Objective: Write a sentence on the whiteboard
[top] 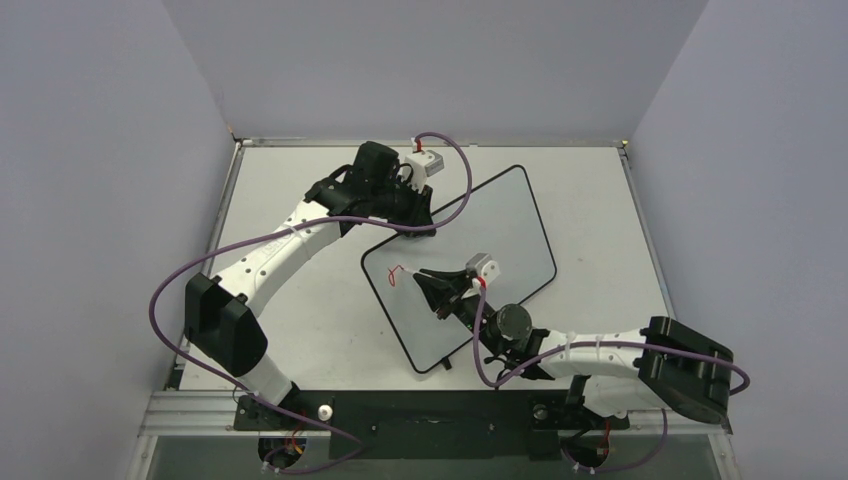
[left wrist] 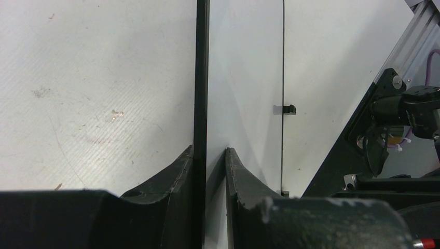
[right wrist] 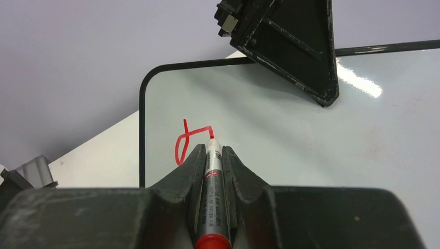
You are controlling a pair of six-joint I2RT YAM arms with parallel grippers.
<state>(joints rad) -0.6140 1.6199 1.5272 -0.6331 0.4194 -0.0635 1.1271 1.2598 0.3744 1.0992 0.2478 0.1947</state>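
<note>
L gripper [left wrist: 208, 150] pinched whiteboard [left wrist: 244, 78] rim to steady it; R gripper [right wrist: 212, 148], clamped tight on marker [right wrist: 212, 187], pressed tip to board near that rim for writing.

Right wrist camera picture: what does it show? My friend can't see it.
The right gripper pinches a red marker, its tip touching a glossy whiteboard. One loopy red squiggle sits by the tip, near the board's rounded corner.

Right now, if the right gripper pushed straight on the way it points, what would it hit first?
The whiteboard: the marker in the right gripper points about level at it, tip apparently touching by the red stroke.
</note>
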